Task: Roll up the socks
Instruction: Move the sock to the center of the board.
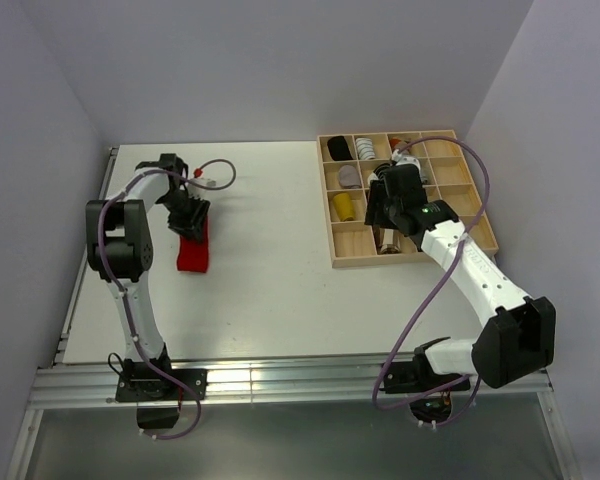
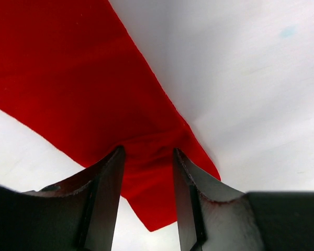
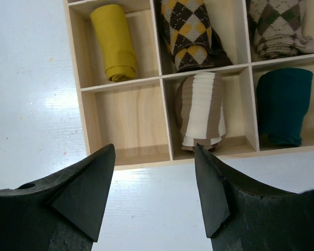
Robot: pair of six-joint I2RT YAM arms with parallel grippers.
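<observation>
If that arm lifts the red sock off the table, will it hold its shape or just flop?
Probably flop: the red sock lies flat and thin on the table, creasing where the left gripper straddles it. It looks light, so lifting should be easy. Being soft fabric, it likely won't slip or roll away.

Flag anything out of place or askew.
Only the red sock stands out. It lies flat and unrolled on the table, left of the tray, while the striped sock and teal sock sit rolled in its compartments.
</observation>
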